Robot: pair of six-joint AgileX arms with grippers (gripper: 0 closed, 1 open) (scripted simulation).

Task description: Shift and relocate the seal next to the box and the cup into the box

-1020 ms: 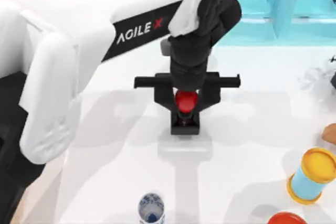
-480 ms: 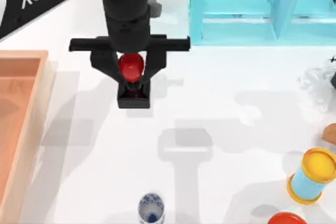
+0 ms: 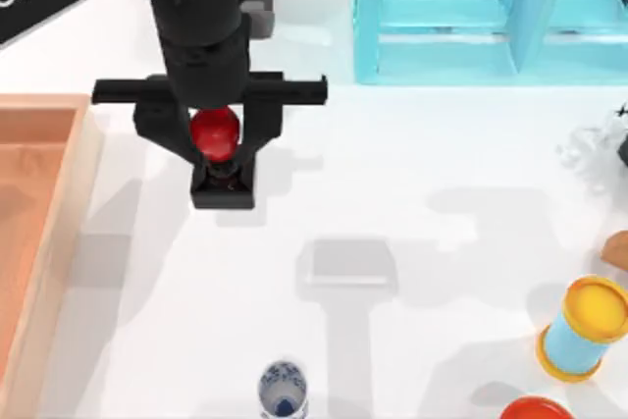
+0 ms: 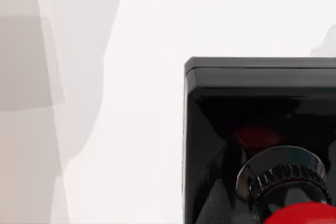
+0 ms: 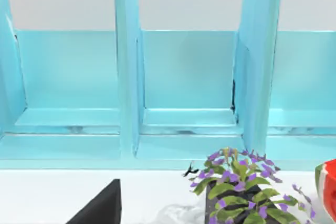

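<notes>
The left gripper (image 3: 215, 144) hung above the table (image 3: 432, 242) toward its far left part, its two black fingers (image 3: 167, 139) clamped on either side of the seal (image 3: 216, 134), pinching the stem just under the glossy red ball. The seal's square black base sat below the fingers, and from above I could not tell for certain whether it touched the tabletop or was held just clear of it; a grey square shadow lay on the table well to the right and nearer, which hinted that it was held up. In the left wrist view the black base (image 4: 252, 140) loomed close, with a ridged silvery collar and a sliver of the red ball at the lower edge, and bare white tabletop beside it.

Just to the left of the gripper stood the box (image 3: 80, 183), orange-brown wood with a pale tan rim, running off the left edge of the top view. The seal was near the box's right wall but apart from it.

The cup (image 3: 283, 392), white with blue patterning and a dark blue inside, stood at the near edge of the table, well apart from the box and outside it.

Along the far side stood a turquoise shelf unit (image 3: 442, 17). At the near right lay a light-blue spool (image 3: 584, 331) with yellow ends.

The right wrist view faced the shelf unit's compartments (image 5: 189, 77), with a small purple-flowered plant (image 5: 241, 187) in front of them
</notes>
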